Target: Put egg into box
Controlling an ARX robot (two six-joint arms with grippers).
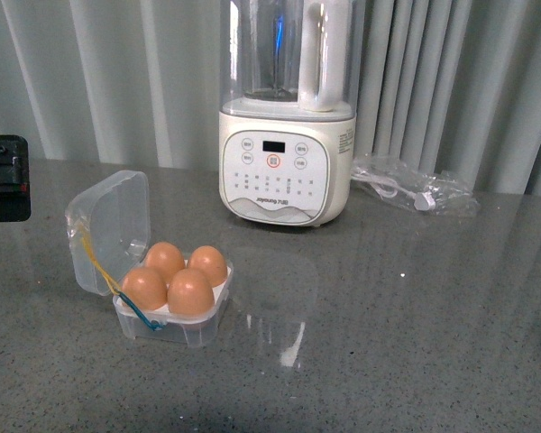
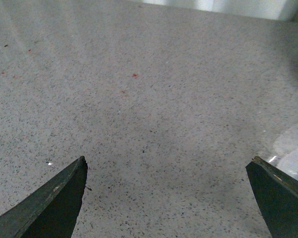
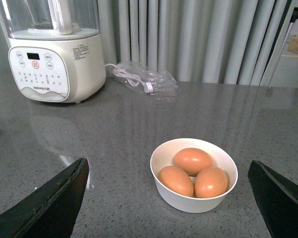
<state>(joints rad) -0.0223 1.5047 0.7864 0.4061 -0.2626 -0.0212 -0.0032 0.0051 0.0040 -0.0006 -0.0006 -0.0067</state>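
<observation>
The box (image 1: 185,332) is a small clear plastic case on the grey counter, left of centre in the front view. Its hinged lid (image 1: 108,230) stands open, with yellow and blue bands at the hinge side. Several brown eggs (image 1: 189,290) fill its white tray. In the right wrist view, three more brown eggs (image 3: 192,161) lie in a white bowl (image 3: 188,198). My right gripper (image 3: 168,168) is open, its jaws wide on either side of the bowl. My left gripper (image 2: 168,166) is open over bare counter. Part of my left arm shows in the front view.
A tall cream blender (image 1: 286,171) with a clear jug stands behind the box. A crinkled clear bag with a white cable (image 1: 413,187) lies to its right. Grey curtains hang behind the counter. A black part of my left arm shows at the left edge.
</observation>
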